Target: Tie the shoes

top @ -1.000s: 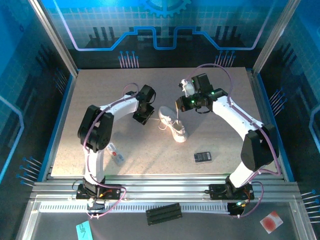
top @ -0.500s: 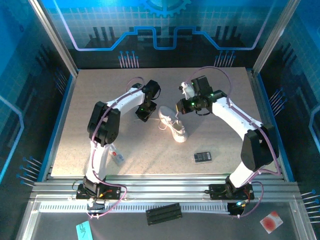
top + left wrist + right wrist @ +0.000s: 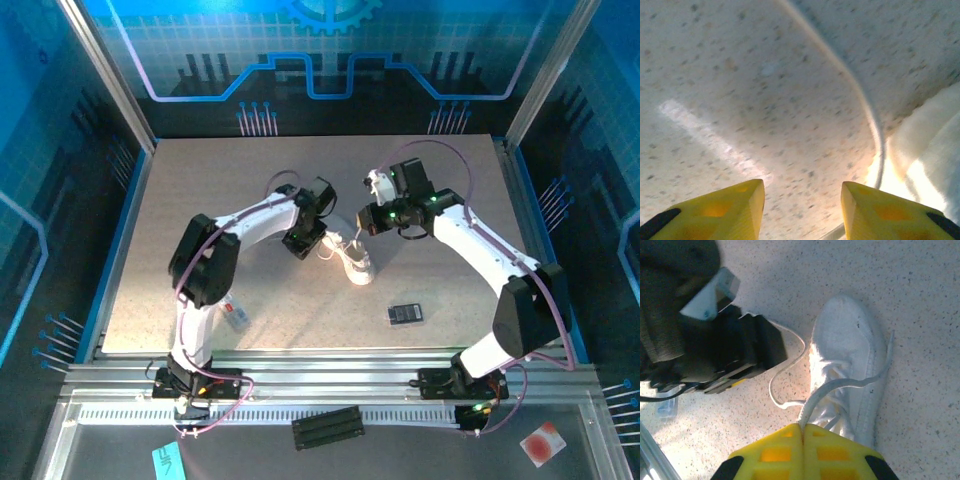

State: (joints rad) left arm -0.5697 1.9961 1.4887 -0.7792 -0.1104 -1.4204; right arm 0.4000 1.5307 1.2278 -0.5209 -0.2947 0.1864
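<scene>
While right fingers pinch lace, left parted

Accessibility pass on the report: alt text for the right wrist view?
The right gripper, shut, pinches a white lace running up from the white sneaker on the speckled table. The left gripper is close beside it, next to a loose lace loop.
</scene>
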